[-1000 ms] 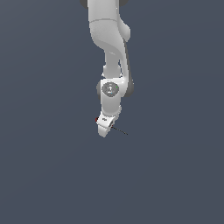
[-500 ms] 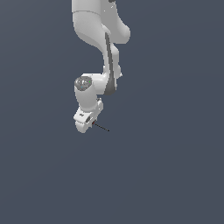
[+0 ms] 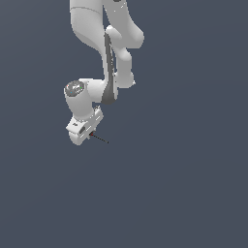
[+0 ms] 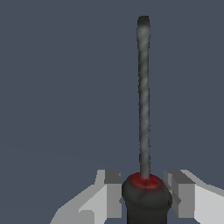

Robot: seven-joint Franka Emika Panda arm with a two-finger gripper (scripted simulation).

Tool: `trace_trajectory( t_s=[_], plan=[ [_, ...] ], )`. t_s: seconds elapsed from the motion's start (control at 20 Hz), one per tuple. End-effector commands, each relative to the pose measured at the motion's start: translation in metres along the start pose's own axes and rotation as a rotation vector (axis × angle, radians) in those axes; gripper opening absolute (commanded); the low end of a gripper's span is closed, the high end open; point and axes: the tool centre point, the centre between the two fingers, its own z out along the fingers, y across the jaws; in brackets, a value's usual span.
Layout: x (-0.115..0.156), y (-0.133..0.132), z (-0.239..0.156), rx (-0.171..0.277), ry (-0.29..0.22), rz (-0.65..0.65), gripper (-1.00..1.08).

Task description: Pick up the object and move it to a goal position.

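Screwdriver: handle clamped between the fingers of the hand, thin shaft projecting free toward the exterior view's right. Probably light and rigid; the thick handle is the proper hold, not the slender shaft.

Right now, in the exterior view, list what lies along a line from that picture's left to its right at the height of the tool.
White tool → small screwdriver's red-and-black handle → its thin dark metal shaft, tip pointing to the exterior view's right.
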Motion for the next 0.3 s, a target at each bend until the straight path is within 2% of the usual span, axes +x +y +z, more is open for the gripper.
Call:
trace_trajectory(
  t_s=[0.0,0.25],
  plan=[
    [-0.0041,0.0027,-0.0014,0.000,0.000,-0.002,-1.00],
    [-0.0021,0.0029,-0.0010,0.000,0.000,-0.002,-1.00]
  ],
)
